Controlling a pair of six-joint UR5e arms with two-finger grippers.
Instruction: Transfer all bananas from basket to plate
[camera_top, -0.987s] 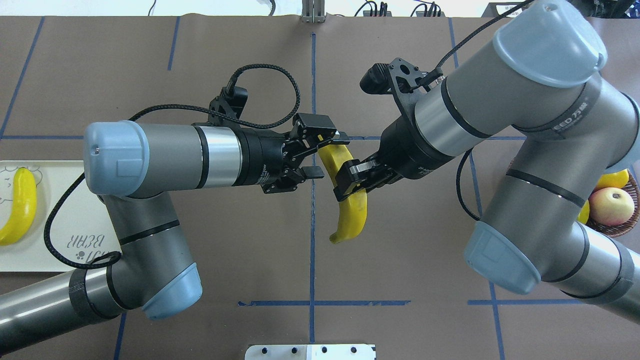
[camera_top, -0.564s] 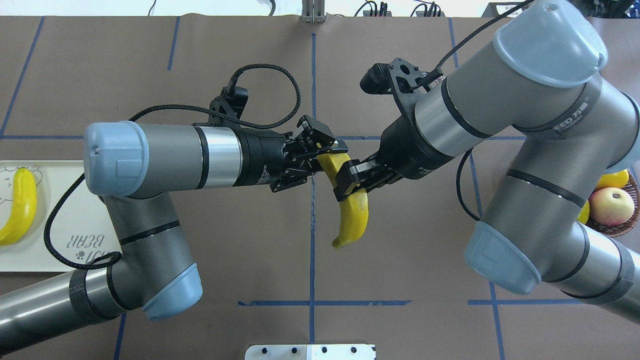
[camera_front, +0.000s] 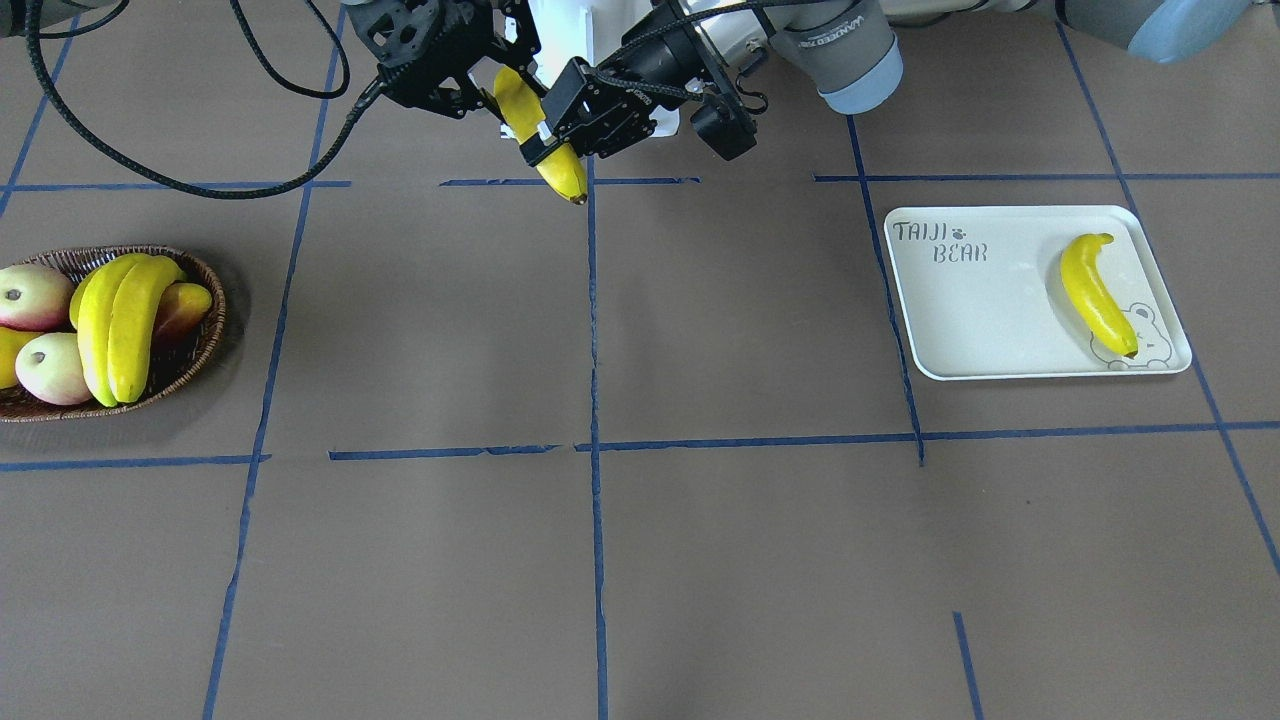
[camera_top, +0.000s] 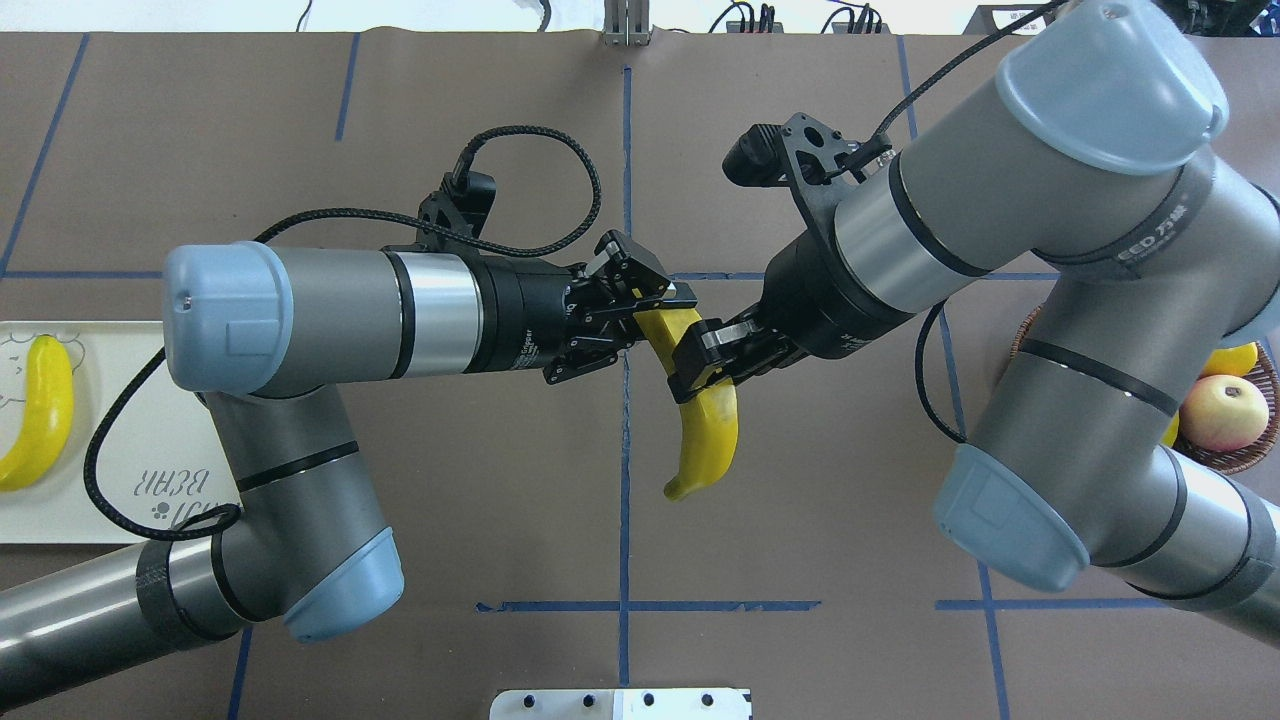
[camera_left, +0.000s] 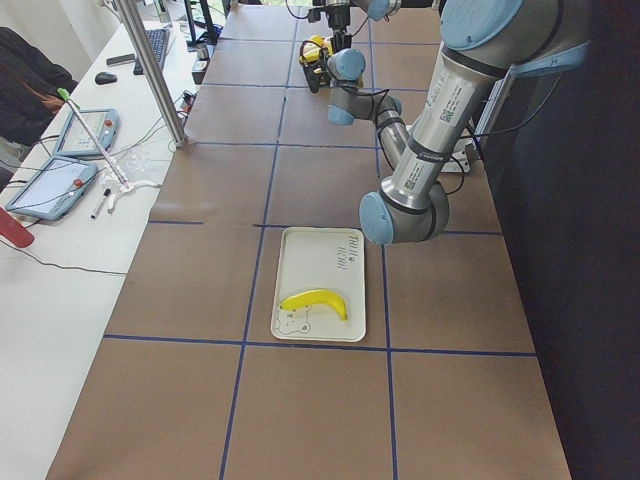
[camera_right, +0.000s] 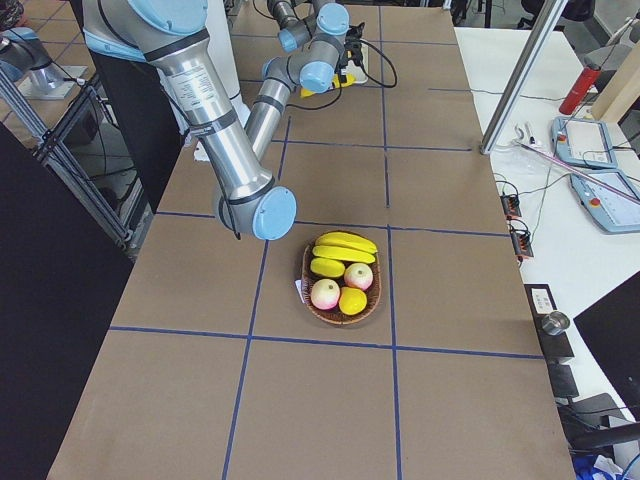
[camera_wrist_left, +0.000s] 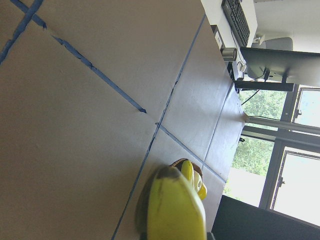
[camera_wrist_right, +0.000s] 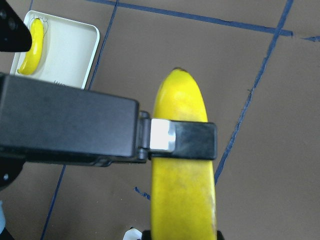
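Front-facing view: the left gripper (camera_front: 548, 132) and right gripper (camera_front: 497, 92) both clamp the held banana (camera_front: 570, 178) above the table (camera_front: 700, 560), about midway along the robot's edge. Two bananas (camera_front: 115, 320) lie in the basket (camera_front: 212, 310) toward one end. Another banana (camera_front: 1095, 295) lies along the plate's (camera_front: 980, 320) short edge, by the bear drawing (camera_front: 1140, 340).

Overhead view: open brown table stretches between the grippers and the plate.

Right wrist view: a black finger (camera_wrist_right: 182, 141) crosses the held banana, with the plate beyond it.
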